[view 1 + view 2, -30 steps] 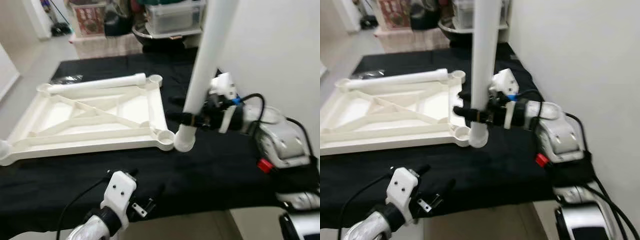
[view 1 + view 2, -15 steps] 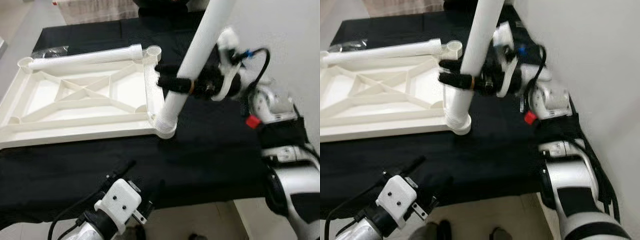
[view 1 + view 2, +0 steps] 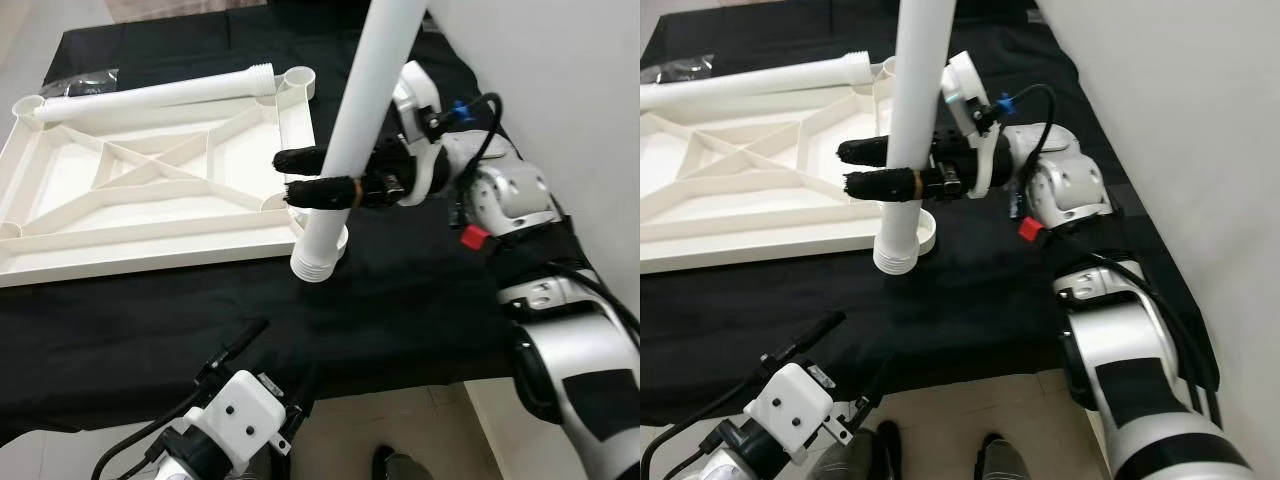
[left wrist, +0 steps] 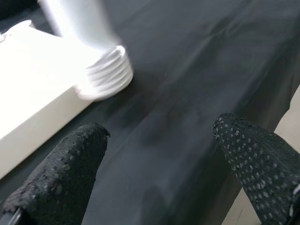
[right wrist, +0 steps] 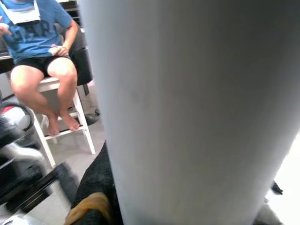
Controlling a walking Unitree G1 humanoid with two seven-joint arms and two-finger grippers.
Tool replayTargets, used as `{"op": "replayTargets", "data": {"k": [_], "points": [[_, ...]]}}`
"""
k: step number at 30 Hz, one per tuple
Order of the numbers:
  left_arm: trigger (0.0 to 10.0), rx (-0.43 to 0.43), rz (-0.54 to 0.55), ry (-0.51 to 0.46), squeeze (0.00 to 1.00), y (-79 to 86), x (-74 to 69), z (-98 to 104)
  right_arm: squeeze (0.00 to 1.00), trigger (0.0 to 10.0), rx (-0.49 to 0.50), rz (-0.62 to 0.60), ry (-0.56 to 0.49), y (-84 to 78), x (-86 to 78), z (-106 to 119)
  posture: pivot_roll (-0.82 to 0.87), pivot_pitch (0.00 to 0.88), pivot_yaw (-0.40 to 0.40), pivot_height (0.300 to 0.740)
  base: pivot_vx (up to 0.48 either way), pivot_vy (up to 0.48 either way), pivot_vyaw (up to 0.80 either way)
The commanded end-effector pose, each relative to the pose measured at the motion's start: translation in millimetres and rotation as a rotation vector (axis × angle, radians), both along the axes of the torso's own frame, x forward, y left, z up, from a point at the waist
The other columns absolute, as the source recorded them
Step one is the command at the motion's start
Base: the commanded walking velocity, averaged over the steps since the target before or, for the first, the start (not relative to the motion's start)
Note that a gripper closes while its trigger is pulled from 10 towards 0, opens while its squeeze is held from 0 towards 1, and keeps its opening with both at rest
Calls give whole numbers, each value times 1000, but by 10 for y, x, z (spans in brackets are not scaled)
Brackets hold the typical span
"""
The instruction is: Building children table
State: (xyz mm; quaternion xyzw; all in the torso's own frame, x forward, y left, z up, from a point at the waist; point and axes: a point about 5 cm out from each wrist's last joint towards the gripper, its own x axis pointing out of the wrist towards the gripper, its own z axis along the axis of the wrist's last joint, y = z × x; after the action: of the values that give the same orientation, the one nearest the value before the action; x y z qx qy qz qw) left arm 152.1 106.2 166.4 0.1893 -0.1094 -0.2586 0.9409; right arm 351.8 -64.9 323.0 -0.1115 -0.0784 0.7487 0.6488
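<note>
The right end effector (image 3: 312, 176) is clamped around a long white table leg (image 3: 352, 145), holding it nearly upright. The leg's threaded lower end hangs just in front of the near right corner socket (image 3: 921, 229) of the white table frame (image 3: 150, 195), which lies upside down on a black-covered tabletop (image 3: 420, 290). A second white leg (image 3: 160, 92) lies along the frame's far edge. The left end effector (image 4: 154, 164) hovers low over the near edge of the tabletop, its two black fingers (image 4: 61, 168) spread apart with nothing between them. In the right wrist view, a seated person (image 5: 40, 51) in a blue shirt sits on a white stool.
</note>
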Motion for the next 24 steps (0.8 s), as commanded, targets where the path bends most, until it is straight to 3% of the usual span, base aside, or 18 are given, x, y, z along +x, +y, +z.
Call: {"op": "replayTargets", "data": {"k": [1,12,17,21,24], "points": [[10000,1,-4,6,0,-26,-53,2,0,10000,-26,-21,-47,60,21,62,93,357,-3,740,0,0,0],[10000,-18,-12,-5,0,-101,-99,27,0,10000,-93,-53,-77,183,85,128,80,376,-39,740,0,0,0],[10000,-20,-12,-10,0,-123,-104,33,0,10000,43,-47,-67,144,86,365,81,377,-45,740,0,0,0],[10000,-18,-11,-14,0,-143,-96,34,0,10000,232,103,-13,7,-7,648,76,371,-45,740,0,0,0],[10000,-15,-12,-17,0,-154,-93,34,0,10000,268,116,-5,-25,-10,702,76,371,-45,740,0,0,0]]}}
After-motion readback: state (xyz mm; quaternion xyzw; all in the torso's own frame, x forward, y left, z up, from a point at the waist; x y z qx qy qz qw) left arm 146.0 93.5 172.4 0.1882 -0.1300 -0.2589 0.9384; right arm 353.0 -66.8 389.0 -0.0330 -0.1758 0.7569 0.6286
